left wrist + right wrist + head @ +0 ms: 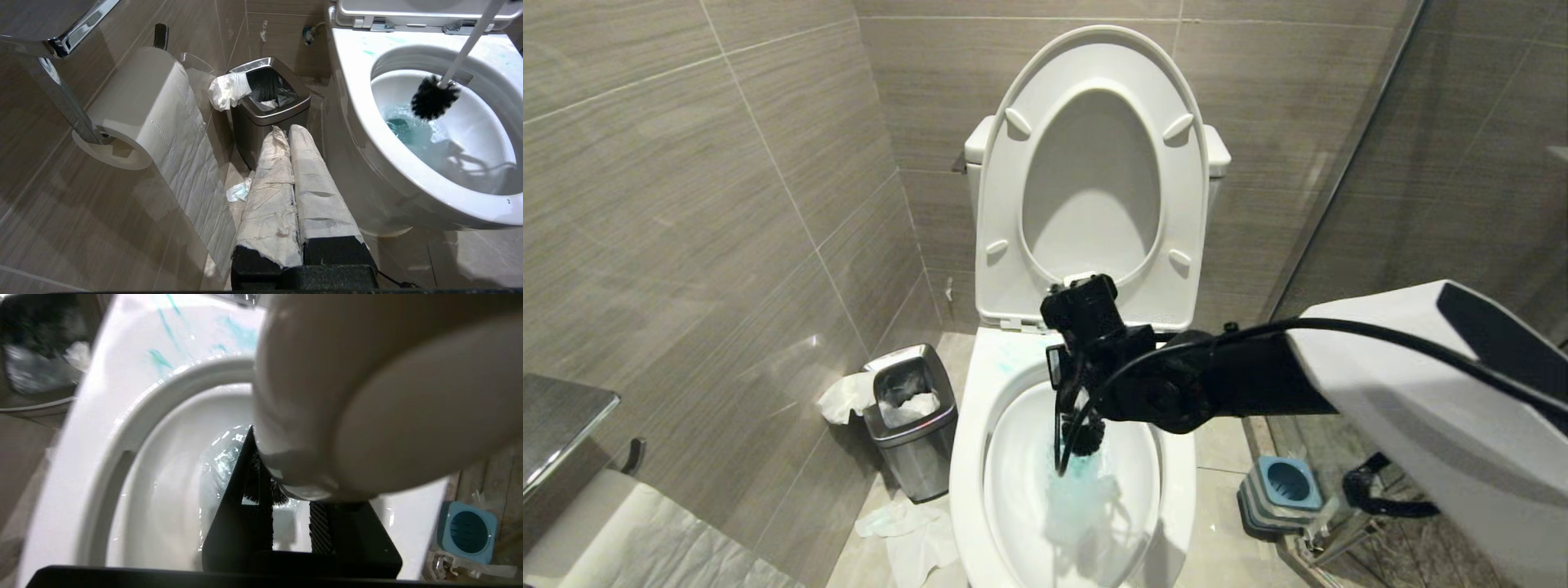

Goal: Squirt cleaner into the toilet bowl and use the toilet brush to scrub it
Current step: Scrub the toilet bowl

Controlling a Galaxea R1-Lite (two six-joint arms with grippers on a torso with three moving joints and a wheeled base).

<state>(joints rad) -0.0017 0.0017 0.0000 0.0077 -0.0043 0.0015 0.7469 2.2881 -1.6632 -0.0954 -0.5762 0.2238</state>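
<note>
The tiled walls (727,204) and the floor (1225,523) enclose a white toilet whose seat and lid (1094,171) are raised upright against the cistern. The toilet bowl (968,482) is seen open below them, its wide flat rim marked with pale teal streaks near the back left part. The cleaner (1078,490) is gathered as turquoise-tinted water in the bottom of the bowl, and more of it is smeared on the rim (163,359).

The right arm (1380,384) is extended from the right side across the bowl, with the right pincer (1072,384) held above the back part of the basin. The right pincer is closed on the slim white handle of the toilet brush (435,98), with the handle clamped between its black fingers (320,528). The black bristly head of the brush is held inside the bowl, just above the tinted water and near the back wall of the basin; whether the bristles touch the ceramic cannot be told.

The left pincer (292,134) is parked low beside the left side of the toilet, with its paper-wrapped fingers pressed together and nothing held between them.

A toilet paper roll (139,102) is mounted on the left wall. A square steel bin (911,425) is stood on the floor just left of the bowl, with crumpled paper hung over its edge. A blue-grey brush holder (1278,490) is set on the floor just right of the bowl. Loose tissue (907,531) is scattered on the floor near the bin.
</note>
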